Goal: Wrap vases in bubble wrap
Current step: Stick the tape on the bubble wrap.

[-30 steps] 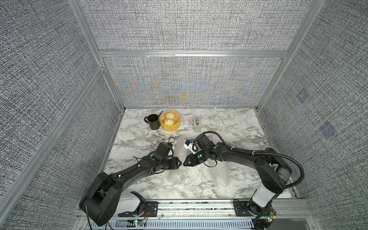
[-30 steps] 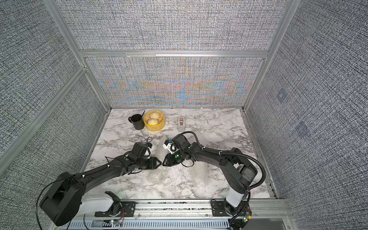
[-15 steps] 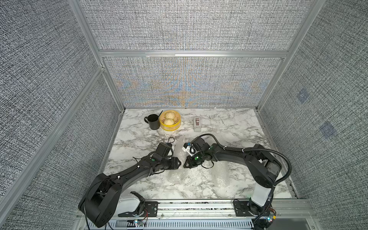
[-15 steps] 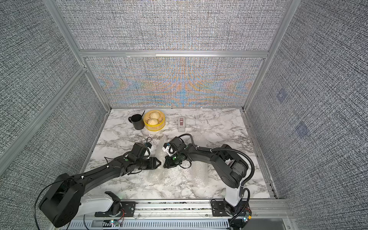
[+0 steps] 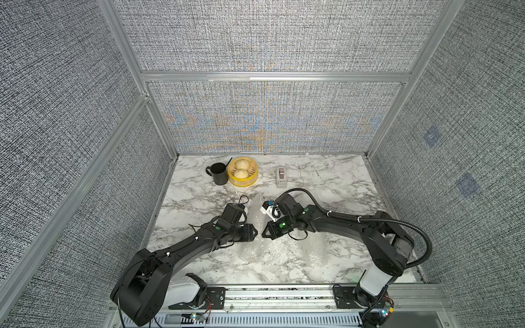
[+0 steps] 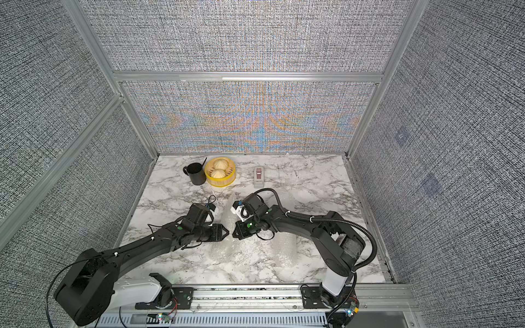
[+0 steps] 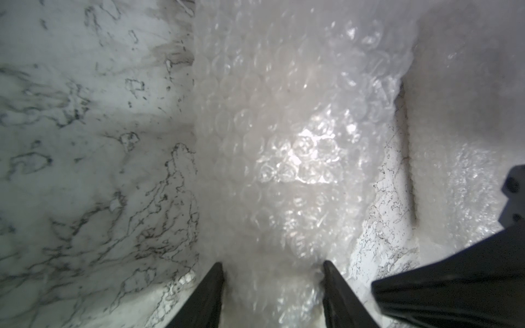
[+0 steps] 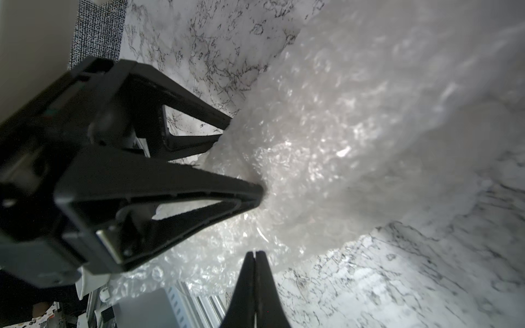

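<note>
While no bare vase shows in any view, a long roll of bubble wrap (image 5: 254, 252) lies near the middle of the tabletop (image 5: 199, 196), running from 12 toward 6 o'clock. I judge that one vase is inside it, but its ribs cannot be made out through the plastic. At 9 o'clock of this roll the left gripper (image 7: 274, 286) has its fingers (image 7: 211, 292) apart, one on each side of the roll and pressed into the wrap, so it clamps the roll. At 3 o'clock of the roll the right gripper (image 8: 254, 257) has its fingers (image 8: 247, 286) tight together at the edge of the wrap. Whether a thin flap is pinched between them, I cannot tell. Further toward 3 o'clock a second pale mass of wrap (image 5: 315, 251) lies partly under the right arm; whether it contains the other vase is not clear. My judgement is that the first wrapping is well advanced but not secured, and the second is uncertain.

The tabletop is white marble with grey veins. At 11 o'clock stands a black mug (image 5: 218, 173). Just beside it is a yellow steamer basket (image 5: 244, 182) with two buns (image 5: 241, 173). Near 12 o'clock lies a grey tape dispenser (image 5: 281, 176), well apart from the roll. Grey woven panels (image 5: 264, 119) in aluminium frames close the room on three sides.
</note>
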Available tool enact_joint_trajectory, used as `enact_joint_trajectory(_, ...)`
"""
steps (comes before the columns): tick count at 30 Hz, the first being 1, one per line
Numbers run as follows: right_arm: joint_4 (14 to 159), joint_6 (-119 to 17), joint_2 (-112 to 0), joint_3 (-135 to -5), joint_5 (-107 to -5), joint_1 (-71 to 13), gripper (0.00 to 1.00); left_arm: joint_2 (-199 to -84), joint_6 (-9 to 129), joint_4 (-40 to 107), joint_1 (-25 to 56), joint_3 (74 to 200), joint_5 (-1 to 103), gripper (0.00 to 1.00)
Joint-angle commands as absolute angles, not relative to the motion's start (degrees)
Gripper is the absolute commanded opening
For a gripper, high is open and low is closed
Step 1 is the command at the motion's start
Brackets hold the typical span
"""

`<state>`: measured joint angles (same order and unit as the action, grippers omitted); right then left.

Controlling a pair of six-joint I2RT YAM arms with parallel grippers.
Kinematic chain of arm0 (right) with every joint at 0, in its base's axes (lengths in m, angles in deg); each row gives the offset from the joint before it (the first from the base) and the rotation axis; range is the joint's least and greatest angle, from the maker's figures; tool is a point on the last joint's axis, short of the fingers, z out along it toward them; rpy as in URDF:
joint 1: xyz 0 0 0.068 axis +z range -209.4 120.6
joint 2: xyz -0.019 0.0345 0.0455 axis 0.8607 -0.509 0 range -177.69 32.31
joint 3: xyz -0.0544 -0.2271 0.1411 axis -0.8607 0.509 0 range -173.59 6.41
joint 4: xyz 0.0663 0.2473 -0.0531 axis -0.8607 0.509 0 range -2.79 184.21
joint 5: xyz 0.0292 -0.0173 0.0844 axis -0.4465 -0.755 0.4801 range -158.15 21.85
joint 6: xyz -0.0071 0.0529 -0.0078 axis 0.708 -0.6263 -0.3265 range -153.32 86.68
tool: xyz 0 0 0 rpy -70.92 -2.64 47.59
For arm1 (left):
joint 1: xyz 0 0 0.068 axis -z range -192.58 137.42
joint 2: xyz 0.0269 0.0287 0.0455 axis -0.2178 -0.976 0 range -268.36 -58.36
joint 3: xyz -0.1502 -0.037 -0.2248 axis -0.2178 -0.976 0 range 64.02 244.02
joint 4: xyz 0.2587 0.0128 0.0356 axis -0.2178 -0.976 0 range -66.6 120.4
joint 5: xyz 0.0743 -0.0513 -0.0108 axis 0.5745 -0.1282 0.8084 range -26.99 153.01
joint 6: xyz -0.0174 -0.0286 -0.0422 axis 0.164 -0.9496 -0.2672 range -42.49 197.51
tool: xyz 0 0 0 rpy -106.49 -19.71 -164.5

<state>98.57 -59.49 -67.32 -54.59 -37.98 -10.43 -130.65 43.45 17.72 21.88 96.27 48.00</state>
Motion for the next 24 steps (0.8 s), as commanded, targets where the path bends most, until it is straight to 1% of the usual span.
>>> enact_joint_trajectory(1,98.72,-59.22,-69.69,-55.96,-38.33,-9.65,0.01,-131.08,44.2,8.88,21.79,96.09,53.01,0.54)
enact_joint_trajectory(5,97.95,-58.9,-71.69,-56.04,-42.4,-9.74,0.0,-130.75,44.2,8.73,21.79,96.01,53.0,0.54)
enact_joint_trajectory(9,97.61,-57.74,-73.54,-55.37,-41.18,-9.47,0.0,-130.84,44.29,8.52,21.79,96.18,53.29,0.54)
enact_joint_trajectory(13,101.18,-55.54,-67.0,-53.01,-44.19,-9.56,0.0,-130.79,44.29,8.35,21.79,96.18,53.35,0.54)
enact_joint_trajectory(15,103.08,-54.72,-63.32,-52.92,-44.42,-9.62,0.0,-130.76,44.38,8.27,21.79,96.18,53.39,0.54)
enact_joint_trajectory(17,104.49,-54.5,-62.01,-54.08,-43.74,-9.55,0.0,-130.76,44.51,8.3,21.79,96.27,53.28,0.54)
enact_joint_trajectory(19,102.84,-55.58,-62.42,-54.78,-41.87,-9.31,0.0,-130.62,44.55,8.26,21.79,96.27,53.43,0.54)
enact_joint_trajectory(21,100.82,-56.89,-65.1,-55.37,-40.69,-8.95,0.0,-130.68,44.56,8.21,21.78,96.35,53.61,0.54)
enact_joint_trajectory(24,98.7,-57.56,-68.56,-56.01,-41.23,-9.0,0.0,-130.48,44.4,8.36,21.79,96.2,53.76,0.54)
